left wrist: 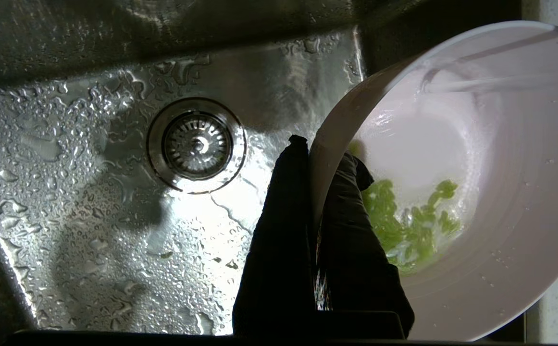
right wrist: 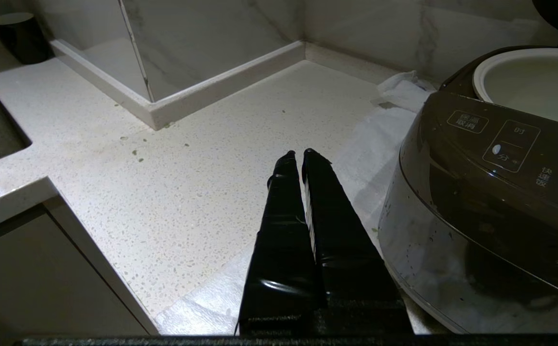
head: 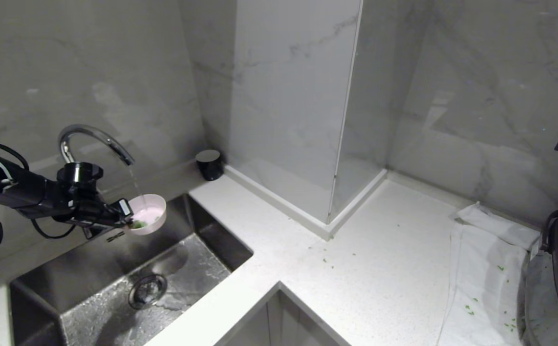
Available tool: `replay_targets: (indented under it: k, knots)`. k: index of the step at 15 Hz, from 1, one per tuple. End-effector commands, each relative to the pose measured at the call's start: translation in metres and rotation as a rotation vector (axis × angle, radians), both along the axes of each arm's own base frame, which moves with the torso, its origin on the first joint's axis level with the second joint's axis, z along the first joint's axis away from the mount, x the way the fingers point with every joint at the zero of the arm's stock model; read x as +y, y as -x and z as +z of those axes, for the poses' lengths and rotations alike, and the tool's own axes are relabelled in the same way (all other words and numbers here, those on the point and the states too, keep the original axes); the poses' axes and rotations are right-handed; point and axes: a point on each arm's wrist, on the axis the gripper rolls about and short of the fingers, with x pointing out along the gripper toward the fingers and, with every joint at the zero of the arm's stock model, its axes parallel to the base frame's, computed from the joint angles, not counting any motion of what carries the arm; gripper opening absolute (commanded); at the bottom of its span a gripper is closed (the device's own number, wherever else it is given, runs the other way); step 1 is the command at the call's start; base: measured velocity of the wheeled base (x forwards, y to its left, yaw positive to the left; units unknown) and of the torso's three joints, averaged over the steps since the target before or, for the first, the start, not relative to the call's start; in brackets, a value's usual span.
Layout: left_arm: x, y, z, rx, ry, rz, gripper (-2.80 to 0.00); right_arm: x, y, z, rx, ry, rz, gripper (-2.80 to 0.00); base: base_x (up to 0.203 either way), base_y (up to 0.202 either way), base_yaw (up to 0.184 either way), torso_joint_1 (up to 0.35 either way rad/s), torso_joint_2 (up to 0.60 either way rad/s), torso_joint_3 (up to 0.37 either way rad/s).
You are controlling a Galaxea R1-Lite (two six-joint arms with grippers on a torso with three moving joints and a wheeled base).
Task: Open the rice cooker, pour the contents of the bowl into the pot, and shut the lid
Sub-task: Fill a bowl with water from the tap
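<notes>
Under the running faucet, over the wet sink at far left, our left gripper pinches the pale pink bowl of green bits; our right gripper rests closed, empty, beside the open rice cooker.

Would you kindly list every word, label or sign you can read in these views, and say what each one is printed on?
"保温 取消": boxed button on the rice cooker front panel.
"时": upper half of the next boxed button.
"分": lower half of that button.
"快速饭": panel label further right.
"柴火饭": label beside it, hard to make out.
Brand logo at the panel's lower edge: cut off, unreadable.
The head and left wrist views show no text.
</notes>
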Motion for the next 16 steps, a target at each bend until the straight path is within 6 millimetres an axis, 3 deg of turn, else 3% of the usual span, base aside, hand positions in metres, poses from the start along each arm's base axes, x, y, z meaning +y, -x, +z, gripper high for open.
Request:
replay_targets:
  k: [1,16]
  knots:
    - [0.0004,0.0013,-0.0012,0.006,0.004,0.003,-2.80,0.0000,-0.0001,0.0000,0.001,-0.001,0.000,-2.80,0.000,0.000,0.000,0.000,0.00,0.000]
    - [-0.0003,0.0012,-0.0013,0.007,0.004,0.001,-2.80,0.0000,-0.0001,0.0000,0.001,0.000,0.000,-2.80,0.000,0.000,0.000,0.000,0.00,0.000]
